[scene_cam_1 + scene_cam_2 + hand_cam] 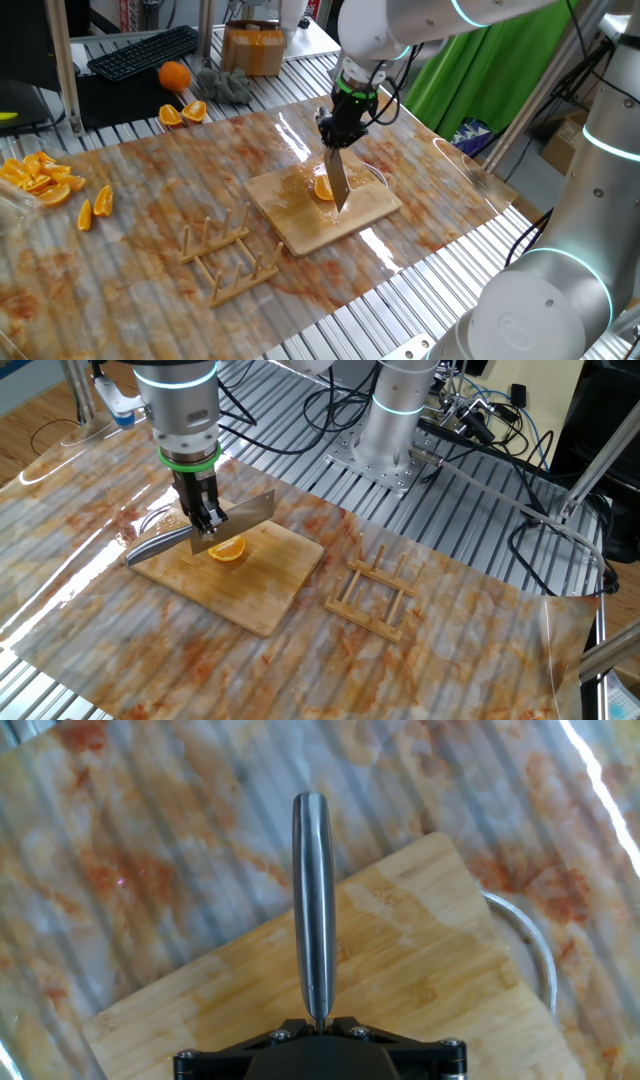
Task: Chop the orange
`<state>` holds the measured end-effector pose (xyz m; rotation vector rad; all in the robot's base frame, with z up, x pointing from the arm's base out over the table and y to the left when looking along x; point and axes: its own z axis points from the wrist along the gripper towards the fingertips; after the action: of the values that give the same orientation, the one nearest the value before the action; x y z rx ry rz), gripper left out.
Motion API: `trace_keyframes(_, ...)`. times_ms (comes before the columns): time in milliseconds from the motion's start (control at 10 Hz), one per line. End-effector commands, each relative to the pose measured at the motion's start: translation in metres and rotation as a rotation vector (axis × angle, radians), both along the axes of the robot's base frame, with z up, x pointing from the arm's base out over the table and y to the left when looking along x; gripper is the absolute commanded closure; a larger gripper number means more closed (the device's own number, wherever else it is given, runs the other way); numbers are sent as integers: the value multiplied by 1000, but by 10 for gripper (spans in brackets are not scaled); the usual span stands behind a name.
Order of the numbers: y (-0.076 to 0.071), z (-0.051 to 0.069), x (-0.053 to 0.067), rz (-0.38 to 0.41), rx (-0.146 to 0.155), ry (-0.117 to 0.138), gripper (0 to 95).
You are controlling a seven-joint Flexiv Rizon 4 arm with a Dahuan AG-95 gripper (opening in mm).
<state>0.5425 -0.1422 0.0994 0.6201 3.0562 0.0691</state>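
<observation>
The orange (228, 550) is a small cut crescent piece lying on the wooden board (262, 589); it shows in both fixed views (324, 188). My gripper (206, 518) is shut on a steel knife (245, 514), holding it where handle meets blade. The blade stands edge-down just over the orange, in one fixed view (338, 180) partly hiding it. In the hand view the knife handle (314, 900) runs away from the gripper (318, 1022) over the board (420, 960); the orange is hidden there.
A wooden rack (228, 256) lies left of the board, also in the other fixed view (375, 594). A whole orange (174, 75), two halves (182, 113), loose wedges (93, 207) and a heap of wedges (38, 176) sit at the far left. A keyboard (143, 51) is behind.
</observation>
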Motion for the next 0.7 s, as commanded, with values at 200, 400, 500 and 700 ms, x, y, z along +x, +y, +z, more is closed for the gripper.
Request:
trace_keyframes(200,2,-6,-1,15,-11,-10,950)
trace_keyframes(400,4,-10,-2,23,-21,-14,950)
trace_keyframes(500,5,-12,-3,19,-20,-18,950)
trace_keyframes(700,7,-17,-5,20,-24,-31,950)
